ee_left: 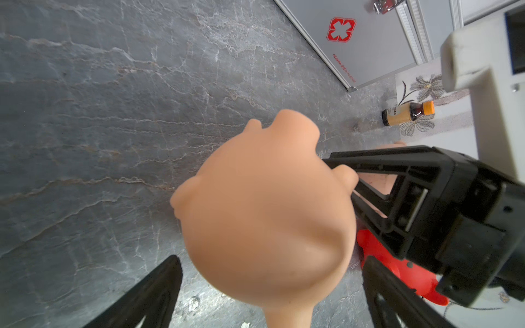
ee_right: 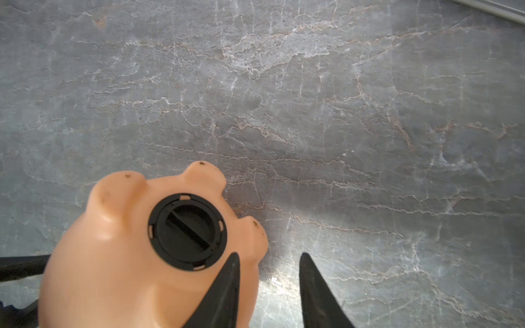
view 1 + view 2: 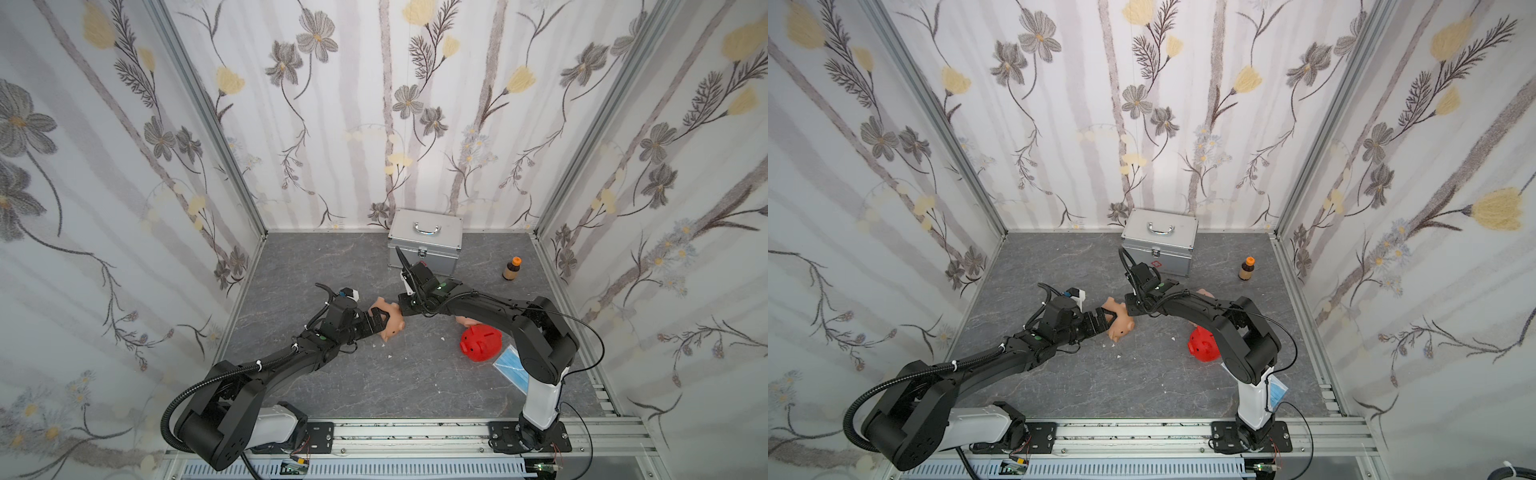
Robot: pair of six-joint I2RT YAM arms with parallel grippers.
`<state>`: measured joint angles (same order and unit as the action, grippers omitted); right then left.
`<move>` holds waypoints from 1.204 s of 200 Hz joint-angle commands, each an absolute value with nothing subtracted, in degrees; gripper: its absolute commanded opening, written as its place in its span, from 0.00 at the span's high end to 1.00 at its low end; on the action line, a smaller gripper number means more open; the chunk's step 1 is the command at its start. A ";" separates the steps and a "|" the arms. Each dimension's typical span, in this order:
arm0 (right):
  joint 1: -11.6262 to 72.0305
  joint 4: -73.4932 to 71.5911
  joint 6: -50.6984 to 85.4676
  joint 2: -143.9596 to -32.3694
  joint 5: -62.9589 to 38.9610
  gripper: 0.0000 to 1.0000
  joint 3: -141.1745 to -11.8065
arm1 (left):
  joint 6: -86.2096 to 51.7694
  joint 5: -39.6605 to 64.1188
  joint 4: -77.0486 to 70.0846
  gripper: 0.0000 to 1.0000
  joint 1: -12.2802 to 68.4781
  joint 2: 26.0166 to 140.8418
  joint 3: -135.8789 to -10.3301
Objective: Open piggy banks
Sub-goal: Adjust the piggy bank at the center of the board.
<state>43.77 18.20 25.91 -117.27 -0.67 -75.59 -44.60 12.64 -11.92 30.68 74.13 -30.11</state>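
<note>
Plainly the peach pig (image 3: 388, 322) sat between the two arms near the middle of the table (image 2: 369, 113). Its belly and seated black plug (image 2: 187, 231) faced the right gripper (image 2: 270, 255), with the plug off to one side of that gripper's tips. The left gripper (image 1: 272, 259) stood spread wide to either side of the pig's rounded back, while the right fingers stood part-way apart just beside one foot (image 2: 257, 235). Whether they nipped it could not be told, but the right arm seemed nearer the plug.

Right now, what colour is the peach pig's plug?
The plug is black; right wrist view shows it best.
</note>
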 commanded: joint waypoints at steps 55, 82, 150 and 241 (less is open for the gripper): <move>46.88 7.82 28.15 -114.50 -8.28 0.64 -68.94 | -45.70 10.31 -13.67 0.00 29.19 73.20 -29.09; 47.90 4.36 29.54 -113.00 -10.63 0.65 -65.76 | -45.79 10.20 -13.43 0.00 28.59 72.79 -28.26; 48.78 -1.78 35.18 -107.53 -7.40 0.66 -57.62 | -45.88 10.77 -9.94 0.00 28.21 66.09 -25.26; 51.79 -3.58 37.77 -105.22 -4.12 0.68 -52.39 | -45.81 12.19 -2.39 0.00 28.56 57.04 -22.56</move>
<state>50.98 -0.36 36.86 -105.32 -4.69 -52.69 -45.34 10.85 -3.44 28.40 57.52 -23.14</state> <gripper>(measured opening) 0.326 0.998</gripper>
